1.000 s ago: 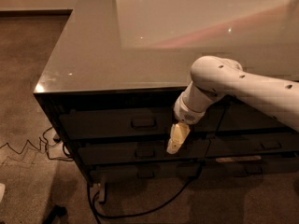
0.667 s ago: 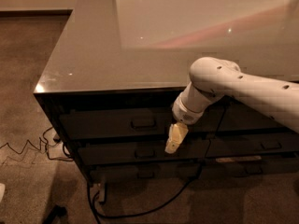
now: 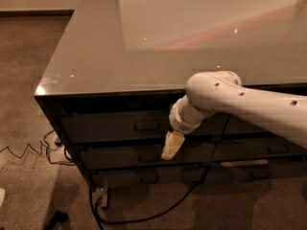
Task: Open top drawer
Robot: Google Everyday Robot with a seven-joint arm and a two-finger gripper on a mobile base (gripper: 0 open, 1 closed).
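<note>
The top drawer [image 3: 110, 127] is a wide dark front just under the glossy countertop, on the left half of the cabinet. It sits flush with the fronts around it. Its small bar handle [image 3: 147, 126] is at centre. My gripper [image 3: 171, 146], with pale yellowish tips, hangs from the white arm [image 3: 240, 102] that reaches in from the right. It points down and left. It is in front of the drawer row below, just right of and below the top drawer's handle, and is not touching the handle.
The grey countertop [image 3: 144, 56] overhangs the drawers. A similar drawer [image 3: 124, 156] lies below and narrower drawers [image 3: 268, 147] to the right. Cables [image 3: 29, 152] lie on the carpet at left, and a black cable [image 3: 158, 213] loops under the cabinet.
My gripper has moved a little to the left and slightly down, closer to below the top drawer's handle. The drawer has not moved.
</note>
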